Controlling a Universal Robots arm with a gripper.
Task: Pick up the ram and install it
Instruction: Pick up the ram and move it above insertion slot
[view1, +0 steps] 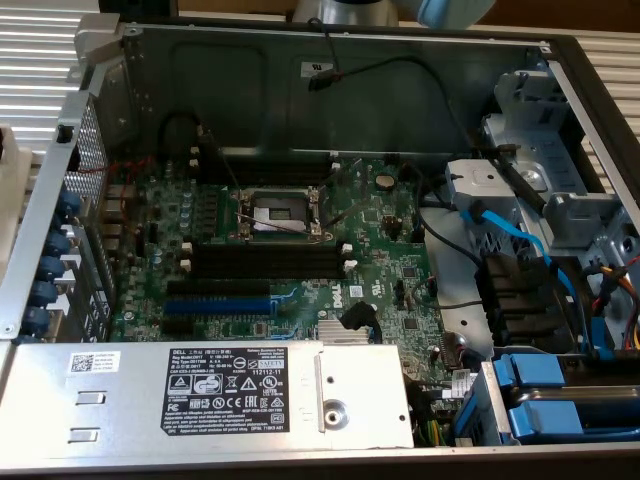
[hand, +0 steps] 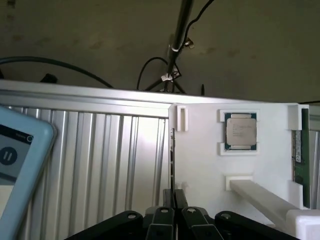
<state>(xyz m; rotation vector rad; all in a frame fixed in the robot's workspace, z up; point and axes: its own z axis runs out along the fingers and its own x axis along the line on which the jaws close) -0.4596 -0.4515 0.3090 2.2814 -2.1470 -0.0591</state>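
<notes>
The ram (hand: 298, 156) is a thin board held edge-on in my gripper; another board, a green one, stands on edge in a slot at the far side of a white holder (hand: 200, 150), away from the computer. My gripper (hand: 173, 194) hovers over the holder's near edge, its black fingers closed on the ram, which sticks out beyond them. On the green motherboard (view1: 390, 250) in the exterior view, two pairs of long black slots with white end clips lie bare: one pair (view1: 268, 262) just below the processor socket (view1: 278, 215), the other (view1: 262, 165) above it.
A processor chip (hand: 241, 131) sits in the white holder beside a white bar (hand: 260, 197). A pale tablet (hand: 17, 160) rests on the ribbed metal surface (hand: 115, 165). Inside the case are a blue expansion slot (view1: 220, 304), a grey power supply (view1: 200, 395), blue cables (view1: 520, 240) and drive bays (view1: 560, 400).
</notes>
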